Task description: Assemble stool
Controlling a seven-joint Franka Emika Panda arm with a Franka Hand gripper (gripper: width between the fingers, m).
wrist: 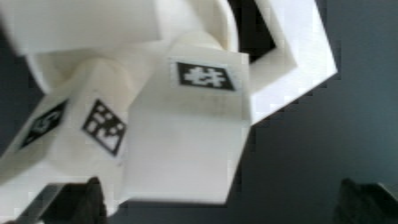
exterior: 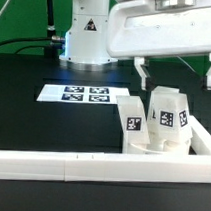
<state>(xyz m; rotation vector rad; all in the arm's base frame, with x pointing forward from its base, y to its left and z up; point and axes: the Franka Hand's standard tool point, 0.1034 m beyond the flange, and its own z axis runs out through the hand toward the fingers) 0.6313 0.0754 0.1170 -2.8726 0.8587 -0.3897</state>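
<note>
**Three legs upright, claw hanging above them**

Three stool legs stand upright on the round seat against the border rail (exterior: 50, 163), long axes vertical. The gripper (exterior: 176, 71) hovers directly above, fingers spread wide, holding nothing. The marker board (exterior: 84, 94) lies toward the exterior view's left. Likely next move: straight descent.

Open jaws hang above three upright legs (exterior: 151, 118) beside the rail (exterior: 80, 166).
</note>
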